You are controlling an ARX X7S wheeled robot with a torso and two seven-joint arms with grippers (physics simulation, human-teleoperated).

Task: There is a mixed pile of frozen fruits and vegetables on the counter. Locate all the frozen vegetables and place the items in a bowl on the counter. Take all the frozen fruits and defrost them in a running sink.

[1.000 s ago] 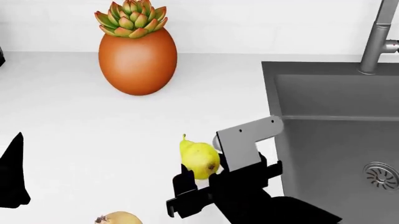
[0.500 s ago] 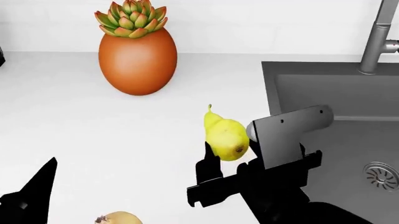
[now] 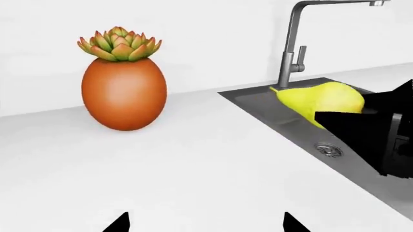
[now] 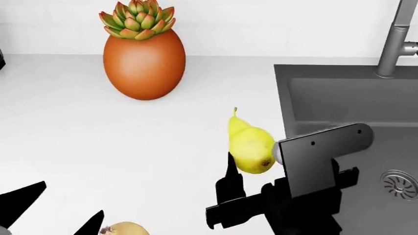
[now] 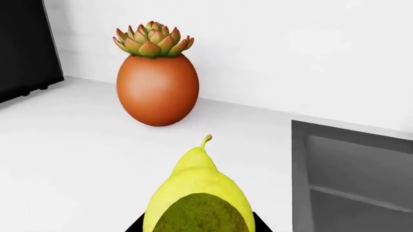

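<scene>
My right gripper (image 4: 253, 169) is shut on the yellow pear (image 4: 249, 146), held in the air stem-up just left of the sink's (image 4: 346, 117) rim. In the right wrist view the pear (image 5: 197, 193) fills the space between the jaws. In the left wrist view the pear (image 3: 321, 98) shows in front of the basin (image 3: 293, 118). A tan-brown onion lies on the white counter (image 4: 78, 137) at the near edge. My left gripper (image 4: 58, 213) hovers open beside it with nothing between its fingertips (image 3: 119, 223). Any other frozen vegetables and the bowl are out of view.
A big orange egg-shaped succulent pot (image 4: 144, 58) stands at the back of the counter near the wall. The grey faucet (image 4: 392, 39) rises behind the sink, whose round drain (image 4: 400, 183) shows at the right. A black appliance (image 5: 22, 48) stands at the counter's far left.
My right gripper has lifted the pear off the counter and carried it rightward toward the sink. My left gripper has shifted rightward near the tan-brown onion.
</scene>
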